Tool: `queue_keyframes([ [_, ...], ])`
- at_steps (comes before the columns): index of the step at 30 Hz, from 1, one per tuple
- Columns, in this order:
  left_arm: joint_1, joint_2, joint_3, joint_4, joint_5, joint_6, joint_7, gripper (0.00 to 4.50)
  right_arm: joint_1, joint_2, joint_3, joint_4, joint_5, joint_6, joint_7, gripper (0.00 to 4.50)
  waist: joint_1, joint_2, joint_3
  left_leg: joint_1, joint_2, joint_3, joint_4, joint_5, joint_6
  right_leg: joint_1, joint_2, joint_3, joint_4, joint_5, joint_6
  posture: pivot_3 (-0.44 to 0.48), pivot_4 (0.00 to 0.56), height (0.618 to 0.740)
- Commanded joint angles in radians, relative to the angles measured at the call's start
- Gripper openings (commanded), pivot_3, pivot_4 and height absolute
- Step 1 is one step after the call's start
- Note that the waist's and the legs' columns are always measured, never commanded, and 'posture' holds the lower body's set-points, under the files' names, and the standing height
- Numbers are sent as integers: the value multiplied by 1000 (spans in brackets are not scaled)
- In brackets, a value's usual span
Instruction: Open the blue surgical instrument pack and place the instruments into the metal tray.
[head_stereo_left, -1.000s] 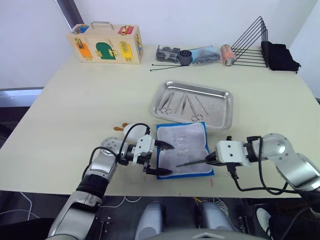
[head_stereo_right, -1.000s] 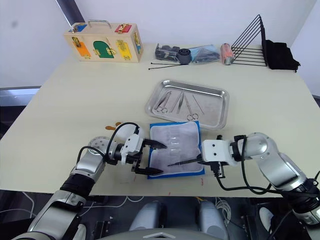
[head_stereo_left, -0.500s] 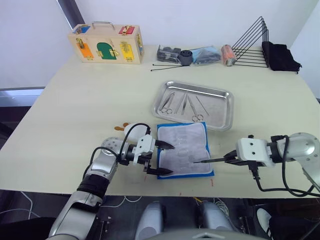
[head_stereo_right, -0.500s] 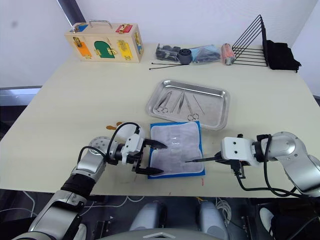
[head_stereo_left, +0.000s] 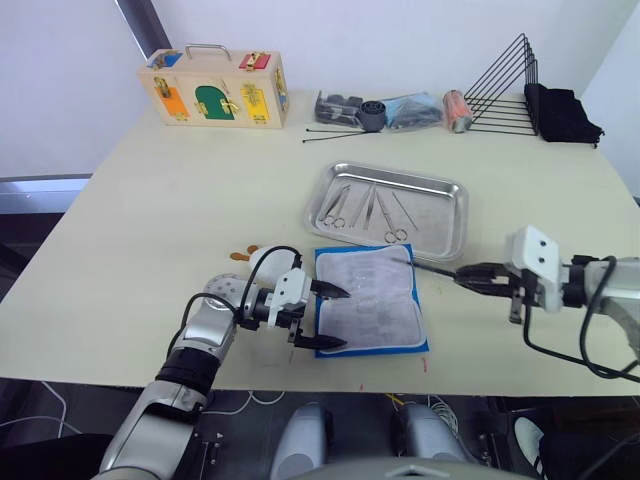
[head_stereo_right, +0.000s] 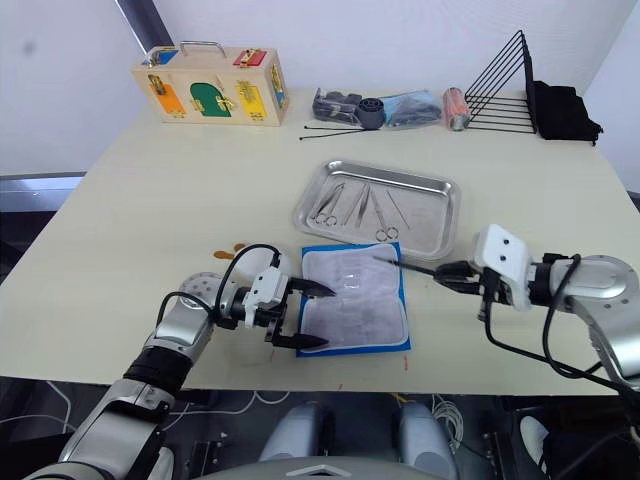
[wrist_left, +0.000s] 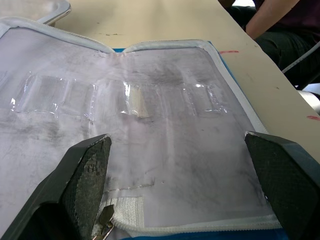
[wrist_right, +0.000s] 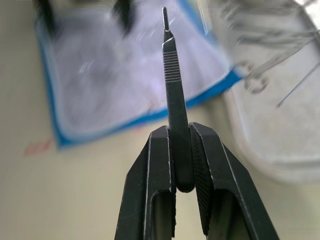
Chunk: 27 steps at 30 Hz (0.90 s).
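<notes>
Lying open on the pale counter (head_stereo_left: 150, 220) before a white wall, the blue surgical instrument pack (head_stereo_left: 368, 312) sits just beside the metal tray (head_stereo_left: 452, 228). Left tool (head_stereo_left: 330, 317) spread at its edge; right tool (wrist_right: 181, 150) pinching a thin instrument (wrist_right: 173, 85).

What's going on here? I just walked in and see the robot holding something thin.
The blue pack lies open on the table, its pale lining up. The right gripper is shut on a thin dark instrument, held between the pack and the metal tray, which already holds several scissors and forceps. The left gripper is open at the pack's left edge.
</notes>
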Motion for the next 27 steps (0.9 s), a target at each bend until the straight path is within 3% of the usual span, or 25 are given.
queue_keyframes([
  [1,65,4,-84,93,79,49,-19,4500,-72,89,-16,12,0,113,-175,53,-2,0,0,0,0,0,0,0,0,0,0,0,0,1,-2,0,150,740],
  [16,75,13,-80,78,76,57,-14,4500,-266,490,5,100,-67,473,-702,53,-4,2,-1,0,0,-1,0,0,0,0,0,0,1,2,-3,0,150,740],
  [20,76,16,-80,76,77,57,-15,4500,-312,586,-6,165,-85,492,-791,53,-4,3,-2,0,0,-1,0,0,0,-1,0,0,1,2,-3,0,150,740],
  [27,78,17,-80,70,76,62,-14,4500,-363,659,4,279,-154,460,-903,53,-6,3,-2,0,0,-1,0,0,0,-1,0,0,1,2,-3,0,150,740],
])
